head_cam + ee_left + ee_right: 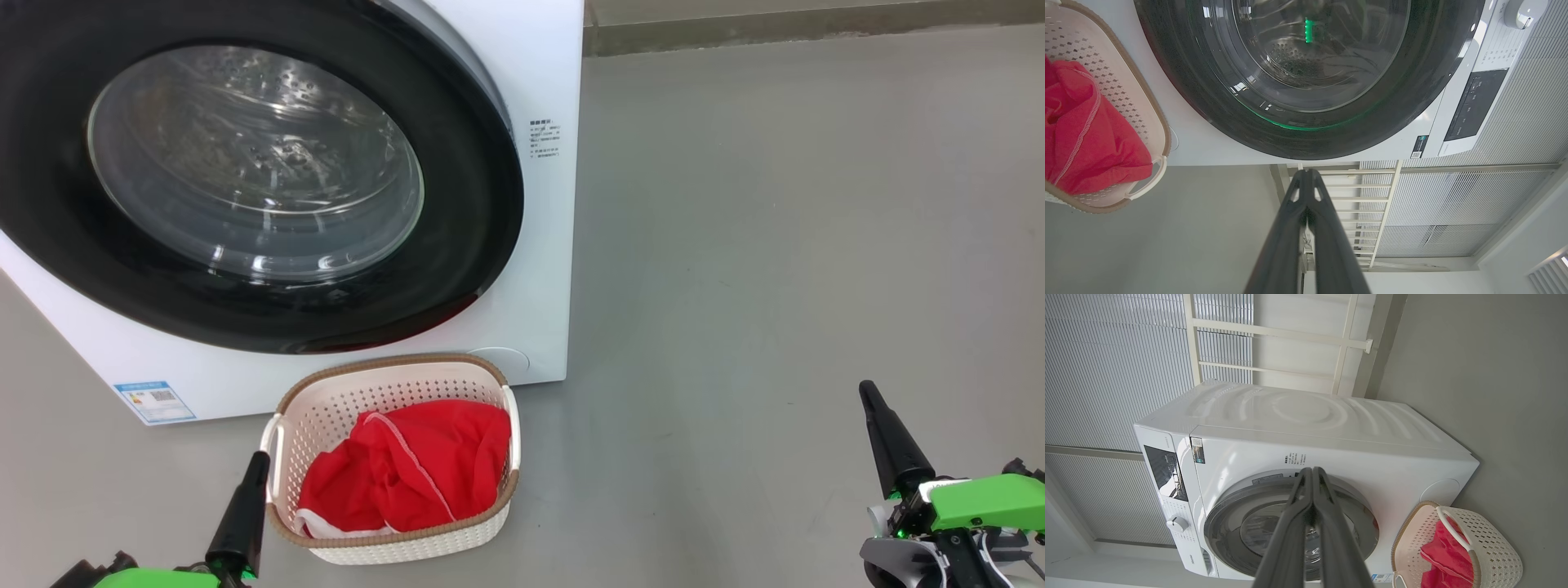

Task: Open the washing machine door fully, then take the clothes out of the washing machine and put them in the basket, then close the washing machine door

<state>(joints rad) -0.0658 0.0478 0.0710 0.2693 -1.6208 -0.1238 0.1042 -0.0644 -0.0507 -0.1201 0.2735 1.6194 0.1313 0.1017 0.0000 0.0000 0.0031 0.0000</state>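
Head view has the left claw [258, 461] and right claw [867, 392] pinched shut and empty, bright red fabric clothes [408, 469] in the cream perforated plastic basket [392, 361] beside the left claw, and the glossy black-rimmed round door [461, 269] apparently closed ahead, so probably only a latch check remains.

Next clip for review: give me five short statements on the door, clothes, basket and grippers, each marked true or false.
1. The washing machine door is closed against the washing machine. True.
2. The clothes are inside the drum. False: they lie in the basket.
3. The left gripper holds a red garment. False: it is shut and empty, beside the basket.
4. The right gripper is shut and clear of the machine. True.
5. The basket stands on top of the machine. False: it sits on the floor, in front of the machine.
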